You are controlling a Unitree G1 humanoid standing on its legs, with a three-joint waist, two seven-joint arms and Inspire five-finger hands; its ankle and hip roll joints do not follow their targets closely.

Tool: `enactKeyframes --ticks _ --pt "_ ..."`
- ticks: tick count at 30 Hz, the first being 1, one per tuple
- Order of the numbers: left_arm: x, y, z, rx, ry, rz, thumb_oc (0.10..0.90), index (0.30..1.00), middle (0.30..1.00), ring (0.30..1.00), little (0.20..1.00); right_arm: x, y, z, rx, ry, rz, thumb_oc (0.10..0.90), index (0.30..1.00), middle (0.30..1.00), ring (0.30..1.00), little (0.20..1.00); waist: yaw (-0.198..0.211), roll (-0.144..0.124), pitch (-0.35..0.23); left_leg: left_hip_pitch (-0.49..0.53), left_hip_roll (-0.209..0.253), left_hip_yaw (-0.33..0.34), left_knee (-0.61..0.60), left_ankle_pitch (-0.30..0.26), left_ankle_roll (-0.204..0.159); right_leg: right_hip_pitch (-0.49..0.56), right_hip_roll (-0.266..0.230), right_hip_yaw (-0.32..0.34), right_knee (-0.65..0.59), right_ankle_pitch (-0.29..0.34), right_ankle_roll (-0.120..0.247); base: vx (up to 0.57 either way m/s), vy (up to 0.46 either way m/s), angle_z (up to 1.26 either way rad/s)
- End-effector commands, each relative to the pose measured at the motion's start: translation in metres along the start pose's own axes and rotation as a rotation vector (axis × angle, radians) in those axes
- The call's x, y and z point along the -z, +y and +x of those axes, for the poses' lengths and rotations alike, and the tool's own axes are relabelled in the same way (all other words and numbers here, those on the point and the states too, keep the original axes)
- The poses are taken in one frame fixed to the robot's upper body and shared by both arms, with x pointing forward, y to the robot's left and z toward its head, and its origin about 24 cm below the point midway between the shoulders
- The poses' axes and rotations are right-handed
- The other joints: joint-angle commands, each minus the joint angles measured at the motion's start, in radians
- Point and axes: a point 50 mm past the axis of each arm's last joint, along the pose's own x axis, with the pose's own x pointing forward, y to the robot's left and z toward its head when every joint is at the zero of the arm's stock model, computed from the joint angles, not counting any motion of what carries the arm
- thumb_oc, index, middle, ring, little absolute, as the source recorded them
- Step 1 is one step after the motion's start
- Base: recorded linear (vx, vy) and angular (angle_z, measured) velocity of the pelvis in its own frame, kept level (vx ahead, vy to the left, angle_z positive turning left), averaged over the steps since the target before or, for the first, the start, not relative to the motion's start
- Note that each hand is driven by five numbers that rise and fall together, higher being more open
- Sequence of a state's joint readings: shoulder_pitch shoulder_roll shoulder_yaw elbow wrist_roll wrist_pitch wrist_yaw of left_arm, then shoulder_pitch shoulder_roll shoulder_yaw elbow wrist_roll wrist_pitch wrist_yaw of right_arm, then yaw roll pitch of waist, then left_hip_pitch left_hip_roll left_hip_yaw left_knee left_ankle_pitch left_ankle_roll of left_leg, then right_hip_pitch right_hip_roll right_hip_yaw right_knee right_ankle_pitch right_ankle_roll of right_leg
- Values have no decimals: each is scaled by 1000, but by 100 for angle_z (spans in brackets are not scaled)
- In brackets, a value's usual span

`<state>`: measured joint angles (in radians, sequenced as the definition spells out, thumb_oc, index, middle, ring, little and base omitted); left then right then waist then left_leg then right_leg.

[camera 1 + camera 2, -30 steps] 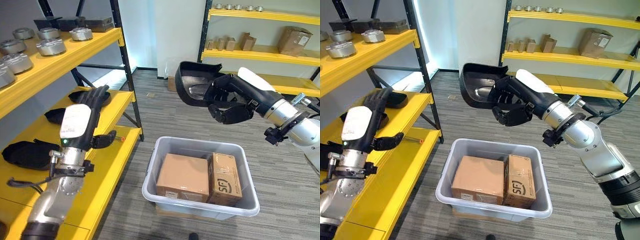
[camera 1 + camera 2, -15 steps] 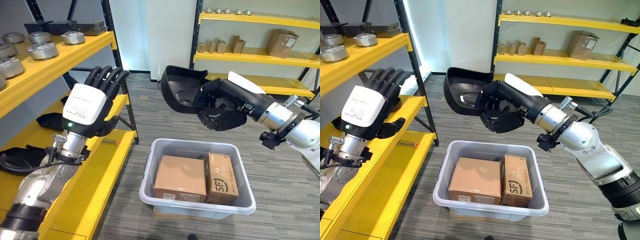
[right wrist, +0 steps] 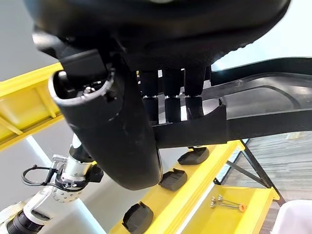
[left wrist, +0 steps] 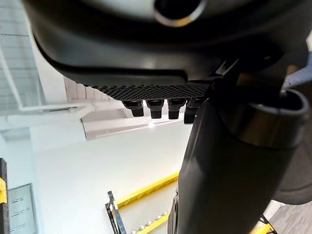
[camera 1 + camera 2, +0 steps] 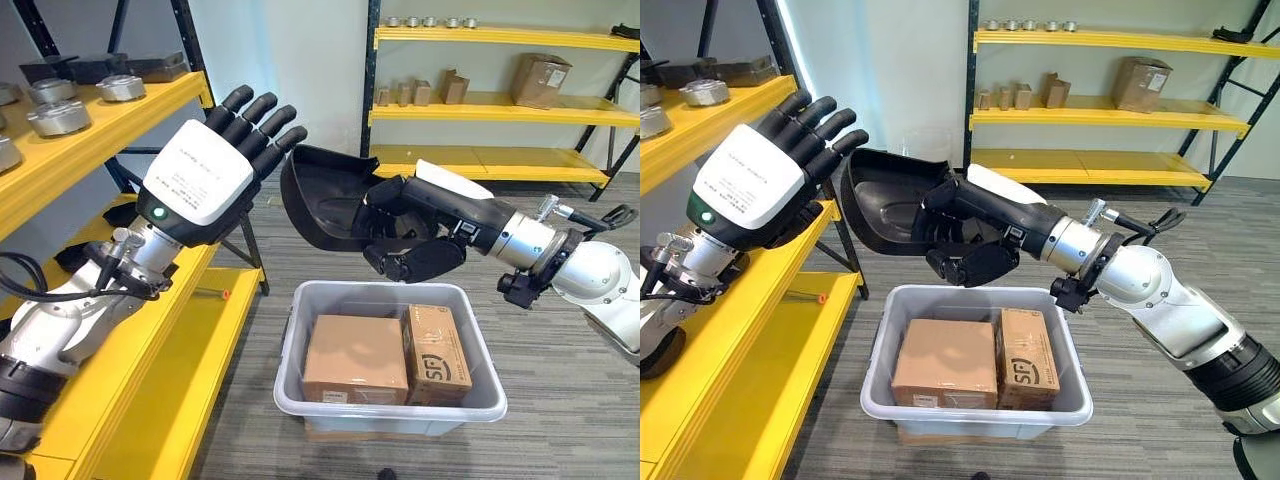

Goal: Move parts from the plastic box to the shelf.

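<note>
Currently a black part [image 5: 325, 195] is gripped by the right hand [image 5: 415, 240]; the open left hand [image 5: 215, 170] alongside could be struck.

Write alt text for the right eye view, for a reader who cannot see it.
The right hand grips a black moulded plastic part above a grey plastic box holding two cardboard cartons. The left hand is raised, fingers straight, beside the yellow shelf.

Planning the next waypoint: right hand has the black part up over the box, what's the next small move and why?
Probably pass the black part to the open left hand. The right hand grips it in the air above the plastic box, short of the shelf; the open left hand hovers beside it.
</note>
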<state>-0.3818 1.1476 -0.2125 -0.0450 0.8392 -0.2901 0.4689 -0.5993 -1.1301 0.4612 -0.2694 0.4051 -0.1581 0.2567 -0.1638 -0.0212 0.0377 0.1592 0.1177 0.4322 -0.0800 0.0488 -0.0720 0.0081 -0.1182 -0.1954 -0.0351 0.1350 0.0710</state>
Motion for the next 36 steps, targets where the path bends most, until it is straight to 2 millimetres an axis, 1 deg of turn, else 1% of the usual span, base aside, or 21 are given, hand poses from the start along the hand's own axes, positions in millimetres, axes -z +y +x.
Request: enactKeyframes --ticks 1,6,11,20,25,29,35,36 --pt "-1 31 20 -164 -80 74 900 1000 1000 1000 1000 -54 -30 12 98 -294 -55 400 300 300 300 300 17 -12 -116 27 48 -13 -7 -29 -46 -33 -102 35 27 18 147 0 0 0" --pt "-3 38 27 -170 -143 114 900 1000 1000 1000 1000 -57 -28 14 78 -313 -49 400 300 300 300 300 14 -7 -115 29 47 -11 -7 -29 -46 -32 -103 39 25 19 149 0 0 0" --pt "-7 40 30 -160 -187 121 900 1000 1000 1000 1000 -59 -28 15 77 -322 -50 400 300 300 300 300 14 -8 -114 30 47 -12 -7 -30 -47 -30 -103 40 24 20 149 0 0 0" --pt "-15 37 31 -149 -231 101 900 1000 1000 1000 1000 -61 -27 15 73 -339 -39 400 300 300 300 300 10 -7 -109 31 45 -11 -7 -31 -46 -28 -102 42 23 18 149 1 1 0" --pt "-19 36 28 -143 -238 78 900 1000 1000 1000 1000 -60 -28 12 87 -334 -39 400 300 300 300 300 10 -6 -107 33 45 -9 -7 -32 -46 -29 -102 45 22 18 149 0 0 0" --pt "-24 31 27 -122 -248 45 900 1000 1000 1000 1000 -60 -29 11 100 -337 -39 400 300 300 300 300 5 -3 -105 33 46 -11 -7 -33 -46 -28 -102 46 24 15 149 0 0 0" --pt "-25 28 26 -108 -247 29 900 1000 1000 1000 1000 -60 -28 9 102 -340 -38 400 300 300 300 300 4 -4 -104 35 45 -9 -7 -34 -46 -27 -102 47 23 14 149 0 0 0" --pt "-25 25 26 -95 -238 12 900 1000 1000 1000 1000 -60 -28 9 106 -340 -35 400 300 300 300 300 1 -3 -103 37 45 -9 -7 -34 -45 -27 -101 48 24 13 149 0 0 0"
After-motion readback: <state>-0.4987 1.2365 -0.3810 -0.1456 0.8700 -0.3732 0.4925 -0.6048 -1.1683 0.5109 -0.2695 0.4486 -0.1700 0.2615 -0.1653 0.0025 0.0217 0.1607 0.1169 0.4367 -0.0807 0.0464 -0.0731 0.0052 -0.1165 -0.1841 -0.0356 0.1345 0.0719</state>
